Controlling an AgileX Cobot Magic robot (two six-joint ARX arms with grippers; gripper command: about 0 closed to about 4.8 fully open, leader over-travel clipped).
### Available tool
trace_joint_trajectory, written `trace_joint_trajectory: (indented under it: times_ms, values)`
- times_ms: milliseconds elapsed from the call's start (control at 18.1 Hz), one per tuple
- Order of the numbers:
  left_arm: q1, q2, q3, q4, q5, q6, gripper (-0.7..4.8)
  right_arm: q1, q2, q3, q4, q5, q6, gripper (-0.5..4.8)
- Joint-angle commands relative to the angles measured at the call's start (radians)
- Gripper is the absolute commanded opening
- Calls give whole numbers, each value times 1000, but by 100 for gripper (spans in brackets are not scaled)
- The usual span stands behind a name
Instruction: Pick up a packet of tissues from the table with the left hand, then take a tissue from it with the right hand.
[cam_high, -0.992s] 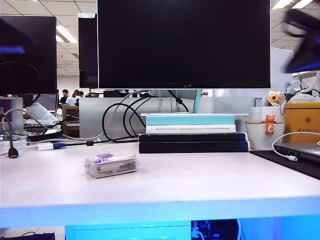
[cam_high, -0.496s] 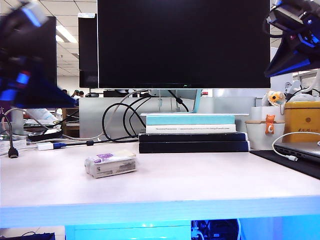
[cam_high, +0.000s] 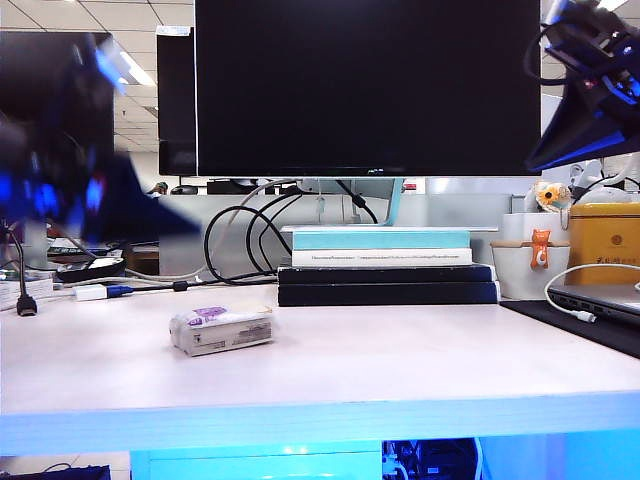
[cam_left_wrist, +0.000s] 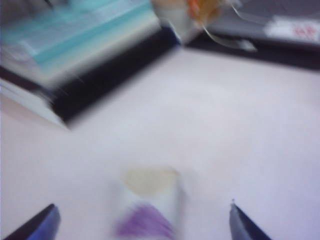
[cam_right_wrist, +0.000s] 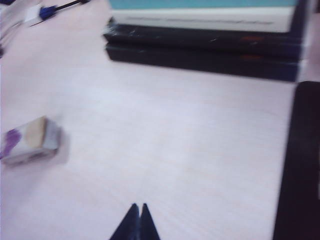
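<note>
We see the small whitish purple-topped plastic tissue packet (cam_high: 222, 329) lying on the pale wood-grain bench (cam_high: 400, 350). Our left claw (cam_left_wrist: 142, 222) hangs above it, spread wide and empty; our right claw (cam_right_wrist: 136, 214), pinched closed and empty, hovers well apart.

Both arms have come into the scene above the table

A second ago the left hand (cam_high: 70, 160) was no more than a faint dark smear at the far left of the exterior view; it has since swung in and come lower and nearer the packet of tissues (cam_high: 222, 329), though it hangs blurred above and left of it, well clear of it. In the left wrist view the left gripper (cam_left_wrist: 142, 220) shows its fingertips (cam_left_wrist: 42, 226) spread wide to either side of the packet. The right hand (cam_high: 590, 90), a blur up beyond the stack of books (cam_high: 385, 266) a second ago, has dropped slightly and sharpened.
</note>
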Motion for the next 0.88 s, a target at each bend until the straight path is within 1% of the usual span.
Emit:
trace_joint_trajectory:
  times_ms: [55, 110, 220, 276, 551, 661, 882]
  values:
    - [0, 105, 1, 78, 46, -9, 479, 0, 0, 6, -23, -9, -5, -5]
    - [0, 146, 1, 123, 54, -29, 479, 0, 0, 6, -28, -9, -5, -5]
    - [0, 213, 2, 198, 38, -44, 479, 0, 0, 6, -39, -9, -5, -5]
    - [0, 233, 8, 207, 35, -44, 479, 0, 0, 6, -43, -9, -5, -5]
    - [-5, 338, 92, 191, 36, -48, 479, 0, 0, 6, -45, -4, -8, -5]
    - [-6, 365, 119, 182, 46, -48, 479, 0, 0, 6, -47, -1, -29, -5]
    - [-9, 379, 125, 172, 44, -47, 479, 0, 0, 6, -43, 7, -37, -5]
